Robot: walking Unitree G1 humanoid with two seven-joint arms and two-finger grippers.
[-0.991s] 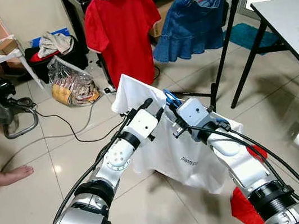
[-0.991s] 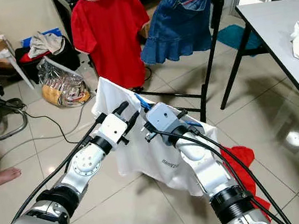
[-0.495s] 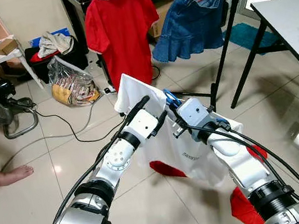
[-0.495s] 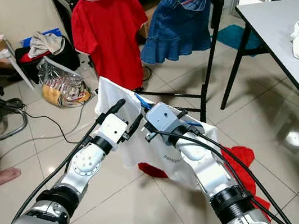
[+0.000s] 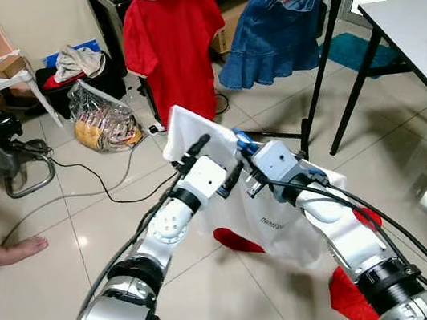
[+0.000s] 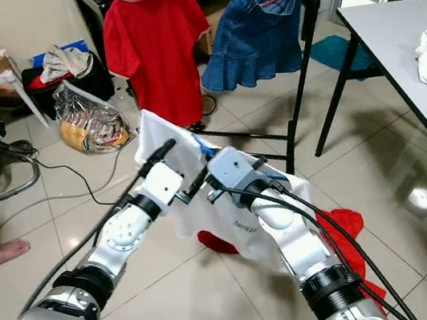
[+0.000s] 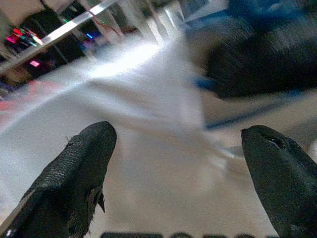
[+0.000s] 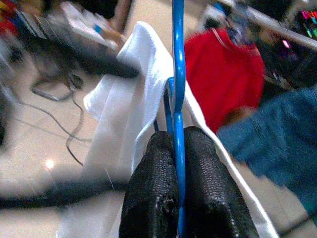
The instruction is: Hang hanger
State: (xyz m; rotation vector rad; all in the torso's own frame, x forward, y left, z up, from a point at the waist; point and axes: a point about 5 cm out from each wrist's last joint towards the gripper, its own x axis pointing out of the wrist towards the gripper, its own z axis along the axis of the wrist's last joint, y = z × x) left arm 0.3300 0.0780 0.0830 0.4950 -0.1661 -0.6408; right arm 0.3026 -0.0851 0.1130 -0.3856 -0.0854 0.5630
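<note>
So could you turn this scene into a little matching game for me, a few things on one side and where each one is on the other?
Things:
1. blue hanger
2. red polo shirt
3. denim skirt
4. white T-shirt

Places:
A. on a red hanger at the rack, right of the polo
B. held up over the floor between both arms
C. clamped in the right pincer
D. on the rack, furthest left of the hung clothes

Pairs: 1-C, 2-D, 3-A, 4-B
</note>
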